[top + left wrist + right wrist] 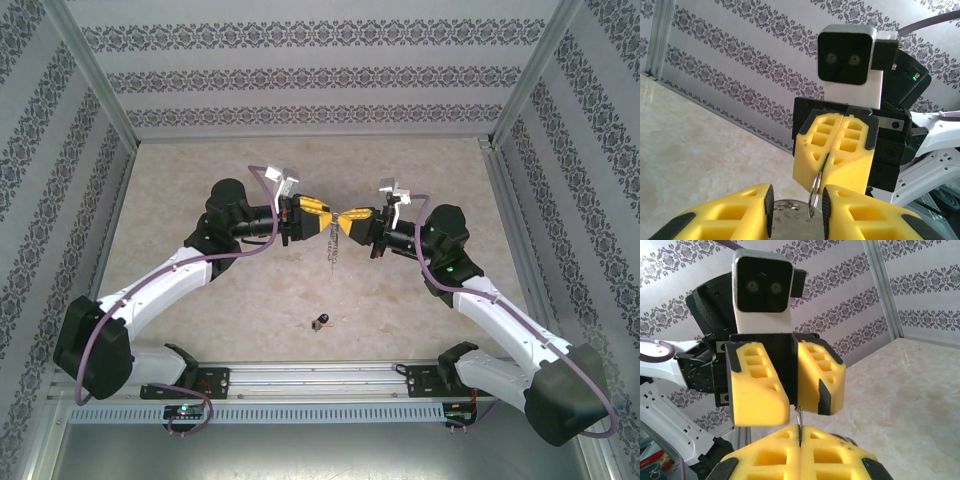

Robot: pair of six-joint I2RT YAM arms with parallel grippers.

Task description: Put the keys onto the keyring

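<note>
Above the middle of the desk (270, 320), the two arms meet tip to tip, and the keyring (333, 243) hangs between them, its fine chain dangling clear of the surface. The right claw (352, 214) is closed tight, with a thin wire part of the ring pinched in the seam of its yellow fingers, as both wrist views show. The left claw (318, 213) faces it with its jaws a little apart and only the thin wire ring reaching into the gap. It merely brackets that wire. The key (320, 321), small and black-headed, lies alone on the desk toward the arms' bases, well apart from both claws. The step in hand looks like a handover or steadying of the ring, with threading not yet begun. Next, one claw would likely need a firm sole hold on the ring. The other could then let go, come down on the tiny key and pinch its head, leaving the shank free to feed through the loop.
</note>
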